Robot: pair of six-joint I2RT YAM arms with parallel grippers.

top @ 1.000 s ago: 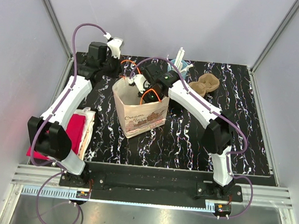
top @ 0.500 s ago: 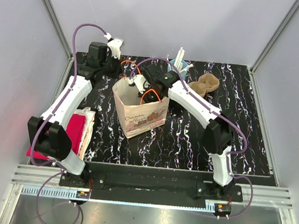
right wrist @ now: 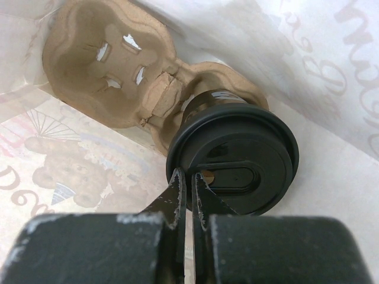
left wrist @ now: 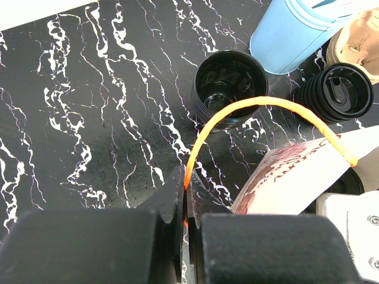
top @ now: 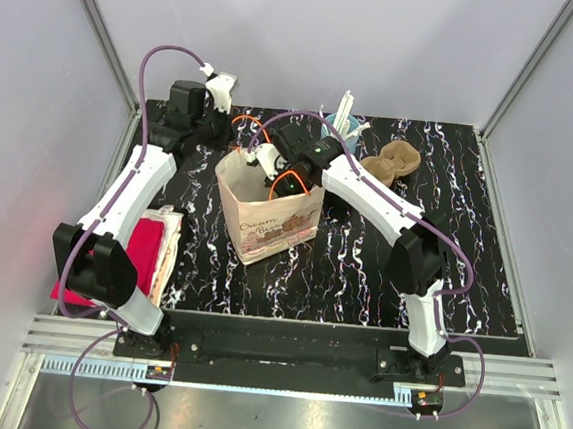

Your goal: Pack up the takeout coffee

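**Both grippers clamped: right on the coffee lid inside the bag, left on the bag handle**

Near left of the marbled black table: a red cloth, lying beside the left arm, touched by nothing.

Mid table: the paper bag, upright, mouth open. The front panel reads "Cream" in script. The line under it is too small to read.

The right gripper is down inside the bag. Its fingers are almost together, with the near rim of the black lid pinched between them. That lid is on the takeout coffee, which sits in one well of a cardboard carrier lying in the bag; the carrier's other well is empty. There is a pale label on the cup wall just under the lid, text not legible. The bag's inner walls show faint print: a bear with a cone and script letters, which can't be read.

The left gripper is at the bag's far-left rim. Its fingers are pressed closed on the orange handle, and the loop arches up from the fingers over to the bag edge. Reddish script on that edge is unreadable.

Beyond the bag, standing on the table:
- a lidless black cup, empty
- a stack of black lids, to the right of it and apart
- a light-blue cup, just behind both, with white straws in it
- a second cardboard carrier, to the right of the light-blue cup, empty
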